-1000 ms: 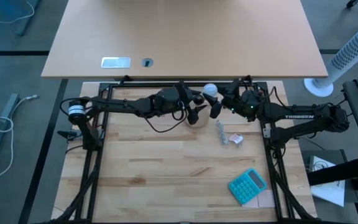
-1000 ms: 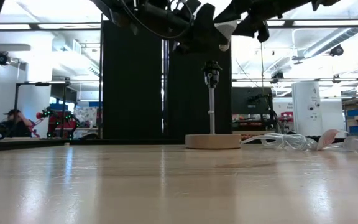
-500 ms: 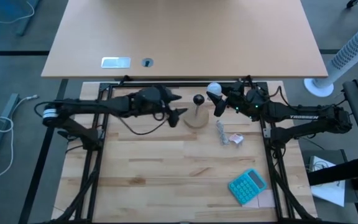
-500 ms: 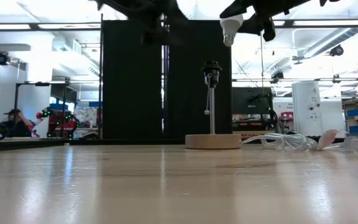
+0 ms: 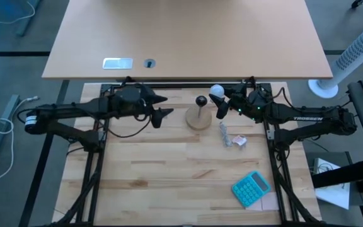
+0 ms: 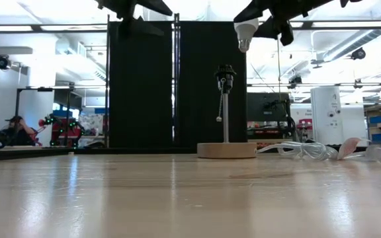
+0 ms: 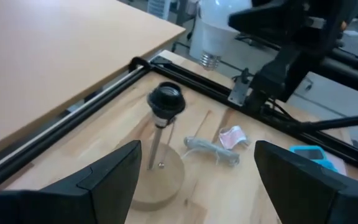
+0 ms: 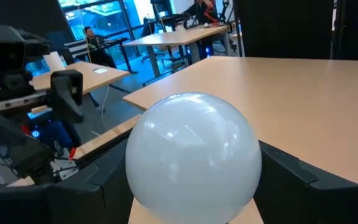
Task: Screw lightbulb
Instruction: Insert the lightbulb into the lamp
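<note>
Lightbulb (image 6: 245, 31) clamped in right gripper (image 5: 220, 103), neck down, offset beside socket (image 6: 225, 71). Left gripper (image 5: 159, 108) held apart, empty.

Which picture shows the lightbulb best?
The right wrist view: the lightbulb fills the middle, round and white, between the right end effector's fingers. The left wrist view shows its screw neck. The low view shows it small, neck down, above the socket. The high view shows only a small white dot.
</note>
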Available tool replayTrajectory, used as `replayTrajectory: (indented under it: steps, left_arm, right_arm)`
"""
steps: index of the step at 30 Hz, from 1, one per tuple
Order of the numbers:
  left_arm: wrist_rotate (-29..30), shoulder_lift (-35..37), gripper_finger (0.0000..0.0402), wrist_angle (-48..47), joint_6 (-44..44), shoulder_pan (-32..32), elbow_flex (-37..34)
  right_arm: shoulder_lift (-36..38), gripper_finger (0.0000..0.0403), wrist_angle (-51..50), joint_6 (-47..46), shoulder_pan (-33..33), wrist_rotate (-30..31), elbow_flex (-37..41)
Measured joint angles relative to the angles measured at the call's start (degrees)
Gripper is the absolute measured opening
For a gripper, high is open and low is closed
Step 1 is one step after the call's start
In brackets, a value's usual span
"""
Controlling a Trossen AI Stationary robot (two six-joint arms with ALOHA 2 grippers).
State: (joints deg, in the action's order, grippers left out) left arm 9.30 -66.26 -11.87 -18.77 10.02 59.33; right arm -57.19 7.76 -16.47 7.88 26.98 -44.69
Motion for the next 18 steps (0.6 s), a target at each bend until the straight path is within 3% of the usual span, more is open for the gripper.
replayTrajectory:
  steps: [18]
  left_arm:
    - [-1.1, 2.8, 0.0304, -1.1, 0.6, -0.1, 0.0]
  right_arm:
    - [-0.7, 0.0245, 0.0, -3.3, 0.0, 0.0, 0.0]
